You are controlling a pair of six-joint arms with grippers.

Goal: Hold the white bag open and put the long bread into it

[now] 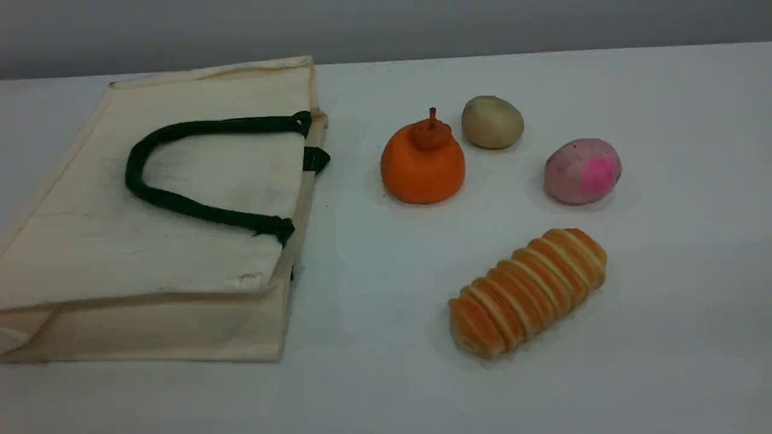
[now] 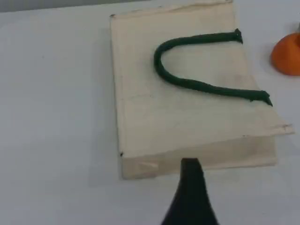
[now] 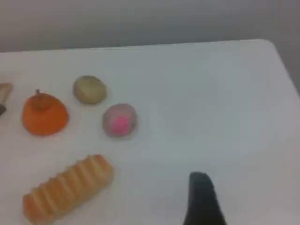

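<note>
White bag point(image 1: 151, 241): lay flat on the worktop point(image 1: 663, 301), mouth shut, green handle point(image 1: 181, 205) on top.
Long bread point(image 1: 528, 292): lay near, right of the mouth, within reach.
Left gripper point(image 2: 190, 187): spread wide, empty, above the bag.
Right gripper point(image 3: 201, 197): empty; jaw state unclear.

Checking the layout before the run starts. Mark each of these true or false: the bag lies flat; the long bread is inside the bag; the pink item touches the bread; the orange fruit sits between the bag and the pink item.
1. The white bag lies flat on the table. True.
2. The long bread is inside the bag. False: it lies on the table, to the right of the bag.
3. The pink item touches the bread. False: bare table separates them.
4. The orange fruit sits between the bag and the pink item. True.
</note>
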